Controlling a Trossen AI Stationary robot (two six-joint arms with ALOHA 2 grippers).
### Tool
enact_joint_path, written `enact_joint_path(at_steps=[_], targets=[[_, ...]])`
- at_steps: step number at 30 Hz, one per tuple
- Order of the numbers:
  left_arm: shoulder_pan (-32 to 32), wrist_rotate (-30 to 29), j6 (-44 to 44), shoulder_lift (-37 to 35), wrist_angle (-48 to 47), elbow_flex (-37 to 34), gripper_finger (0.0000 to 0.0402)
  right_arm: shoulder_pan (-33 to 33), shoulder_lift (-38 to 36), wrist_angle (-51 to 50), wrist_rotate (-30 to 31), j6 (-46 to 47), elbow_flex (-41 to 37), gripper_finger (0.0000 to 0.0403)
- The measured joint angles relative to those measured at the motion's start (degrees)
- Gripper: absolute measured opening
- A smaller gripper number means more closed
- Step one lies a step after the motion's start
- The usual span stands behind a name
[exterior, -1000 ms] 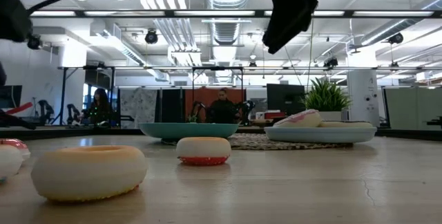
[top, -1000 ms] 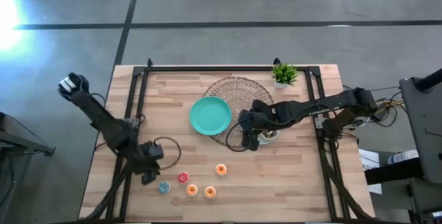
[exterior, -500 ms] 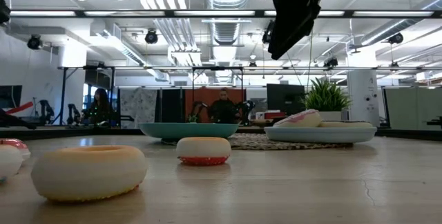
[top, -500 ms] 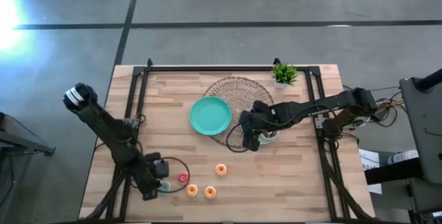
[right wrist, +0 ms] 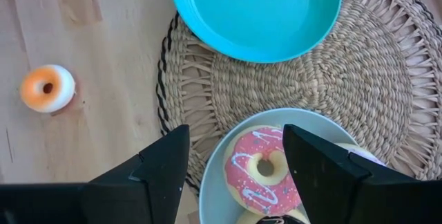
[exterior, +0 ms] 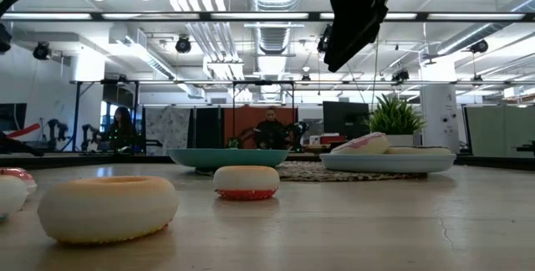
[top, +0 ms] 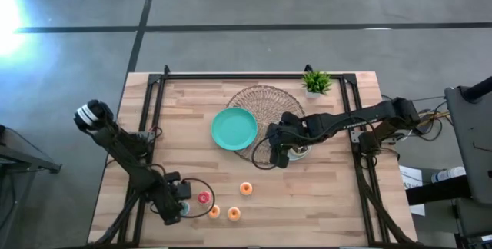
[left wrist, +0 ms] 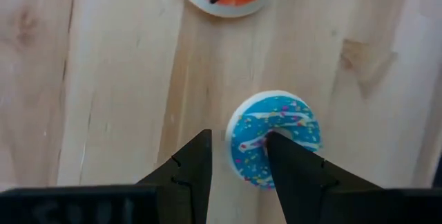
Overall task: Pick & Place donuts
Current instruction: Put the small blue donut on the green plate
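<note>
Down at the lower left of the high view, the blue donut (left wrist: 274, 140) sits on the wooden table (top: 323, 195) with the left gripper (left wrist: 238, 162) right over it, fingers apart, one finger poking into the ring's hole and the other outside its rim. Just beside it lies a red donut (top: 203, 197), then three orange ones (top: 233, 214). Further right, the right gripper (right wrist: 235, 158) hangs spread open over a pink donut (right wrist: 261, 171) on a light-blue plate (right wrist: 210, 182), next to the teal plate (top: 233, 128) on a woven mat (right wrist: 331, 86).
</note>
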Motion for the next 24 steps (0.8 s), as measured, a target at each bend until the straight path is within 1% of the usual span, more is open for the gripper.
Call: enact_joint_path(at_steps=[5,8,11,16,20,24], targets=[[0.55,0.13,-3.93,2.01,0.43,0.00,0.0114,0.00,0.00,-0.01,0.00,-0.02,0.00,0.0224],[0.66,0.89,-3.82,2.46,0.71,0.00,0.0108,0.00,0.00,-0.02,0.00,-0.02,0.00,0.0224],[0.67,0.85,-3.69,1.90,0.81,-0.01,0.0085,0.00,0.00,-0.06,0.00,-0.25,0.00,0.0224],[1.12,-0.29,-3.67,0.95,0.96,-0.07,0.0015,0.00,0.00,-0.16,-0.02,-0.49,0.00,0.0224],[2.81,-1.33,-2.92,0.48,-0.76,-0.07,0.0003,0.04,-0.18,-0.39,-0.02,-0.95,0.08,0.0224],[6.79,-2.54,1.85,-1.82,-7.35,-0.13,0.0002,0.04,-1.55,-1.13,0.00,-1.55,0.26,0.0223]])
